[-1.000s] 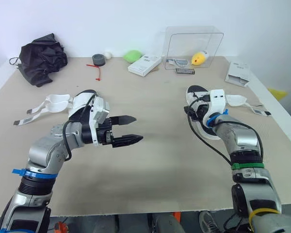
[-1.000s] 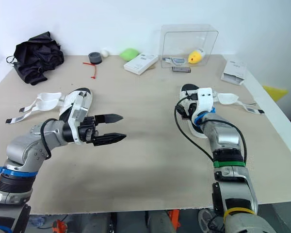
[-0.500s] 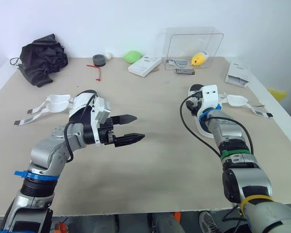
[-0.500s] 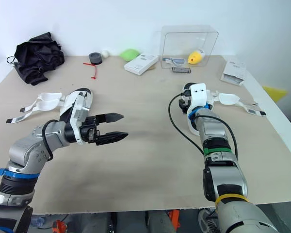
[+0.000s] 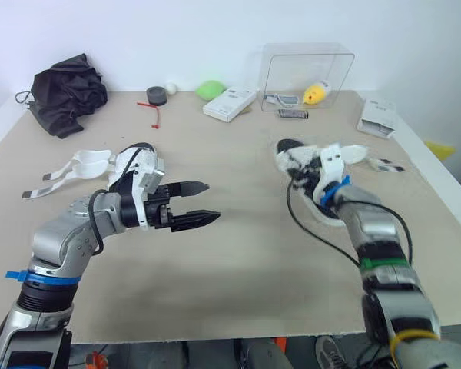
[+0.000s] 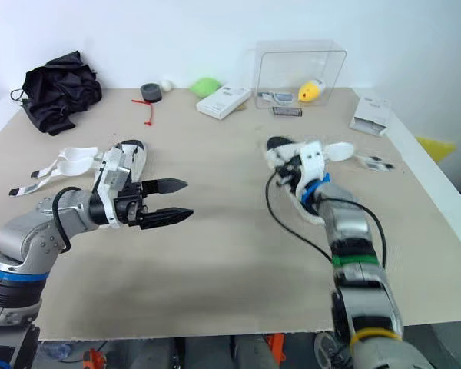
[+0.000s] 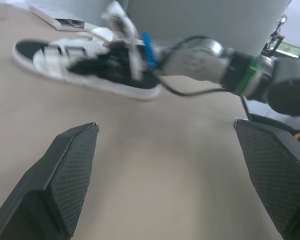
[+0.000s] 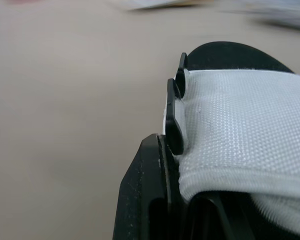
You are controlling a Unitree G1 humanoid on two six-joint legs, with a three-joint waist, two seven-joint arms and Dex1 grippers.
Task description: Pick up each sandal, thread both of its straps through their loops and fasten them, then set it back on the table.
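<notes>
My left gripper (image 5: 212,201) hangs wide open, aimed at three o'clock; my right gripper (image 5: 306,171) reaches out toward eleven o'clock.

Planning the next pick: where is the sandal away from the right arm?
In the left eye view, the sandal lies on the robot's left, just behind the open left claw.

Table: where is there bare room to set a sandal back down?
Bare: the middle of the table, between the left end effector and the right-hand sandal, and the strip along the near edge. Crowded: the far edge, from the black cloth past the white box to the clear container.
</notes>
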